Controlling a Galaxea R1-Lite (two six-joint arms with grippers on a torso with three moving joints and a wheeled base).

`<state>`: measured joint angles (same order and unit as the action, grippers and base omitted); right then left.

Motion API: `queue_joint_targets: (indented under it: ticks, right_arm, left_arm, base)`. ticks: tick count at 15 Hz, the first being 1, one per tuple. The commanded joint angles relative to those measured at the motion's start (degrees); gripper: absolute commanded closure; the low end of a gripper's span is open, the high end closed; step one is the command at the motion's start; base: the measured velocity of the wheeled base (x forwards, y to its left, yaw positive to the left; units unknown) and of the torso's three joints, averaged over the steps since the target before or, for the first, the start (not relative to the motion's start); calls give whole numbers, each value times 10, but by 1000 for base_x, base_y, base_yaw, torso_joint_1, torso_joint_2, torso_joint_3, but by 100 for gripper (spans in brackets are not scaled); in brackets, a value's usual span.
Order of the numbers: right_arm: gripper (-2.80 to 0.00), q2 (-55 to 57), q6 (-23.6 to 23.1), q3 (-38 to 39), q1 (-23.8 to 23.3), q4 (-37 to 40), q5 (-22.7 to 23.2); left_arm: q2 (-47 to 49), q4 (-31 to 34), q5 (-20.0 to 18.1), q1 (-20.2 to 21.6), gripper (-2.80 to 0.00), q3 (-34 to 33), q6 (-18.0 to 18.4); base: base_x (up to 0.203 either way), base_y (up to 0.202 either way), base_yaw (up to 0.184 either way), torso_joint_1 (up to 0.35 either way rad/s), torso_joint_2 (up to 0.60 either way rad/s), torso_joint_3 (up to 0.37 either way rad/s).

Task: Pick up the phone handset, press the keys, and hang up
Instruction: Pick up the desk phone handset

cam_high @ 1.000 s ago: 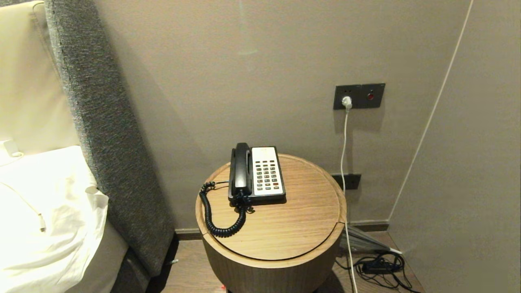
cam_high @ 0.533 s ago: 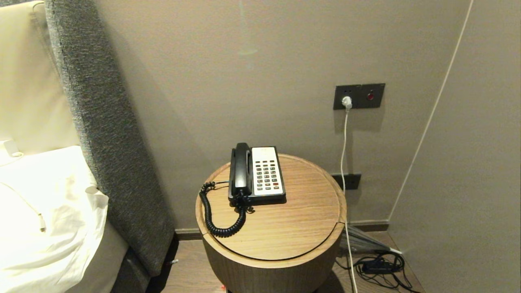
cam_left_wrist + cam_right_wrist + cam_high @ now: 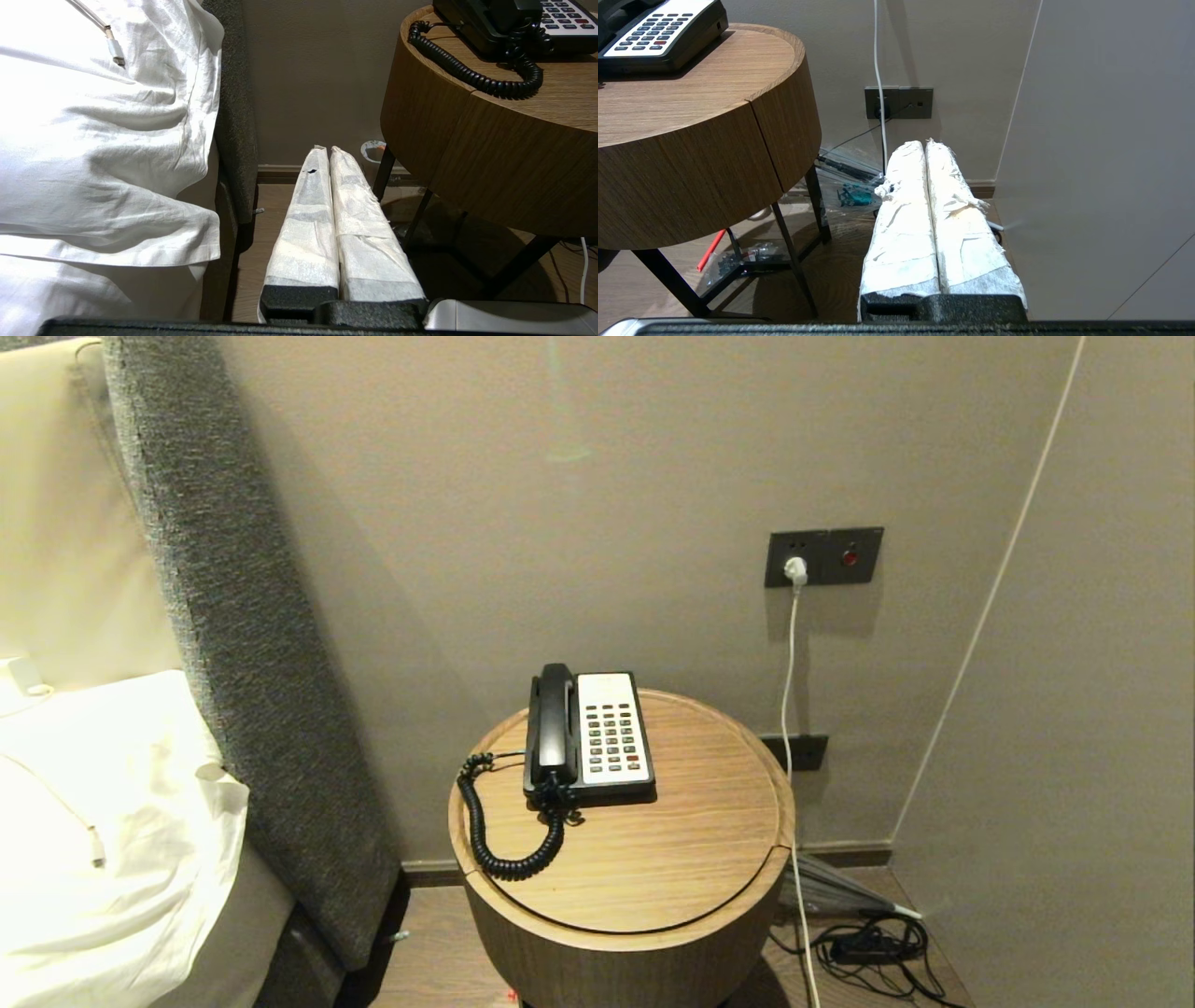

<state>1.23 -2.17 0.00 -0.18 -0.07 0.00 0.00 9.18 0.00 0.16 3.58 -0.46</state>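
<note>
Phone handset, long black plastic with chunky ends, lay cradled on the left side of the black-and-white phone base, on the round wooden worktop. Its long axis ran away from you toward the wall; the black coiled cord looped off the near end toward the worktop's left edge.

Your left tool, white-wrapped pads pressed together and holding nothing, hung low beside the bed, below the worktop rim; the handset sat up and to its right. Your right tool, likewise pressed together and empty, hung low on the worktop's other side, keypad nearer to it.

Judgement: left arm sits closer to the handset; both must rise first.

No brand or legible writing on base or keys.
</note>
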Motion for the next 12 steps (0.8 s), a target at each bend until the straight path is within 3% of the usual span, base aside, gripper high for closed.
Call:
queue_joint_targets:
  ticks: [1,12]
  right_arm:
    - [0,1,0,0,0,0,0]
    - [0,1,0,0,0,0,0]
  left_arm:
    - [1,0,1,0,0,1,0]
    - [1,0,1,1,0,1,-3]
  base:
    - [0,0,0,0,0,0]
    - [0,0,0,2,2,-182]
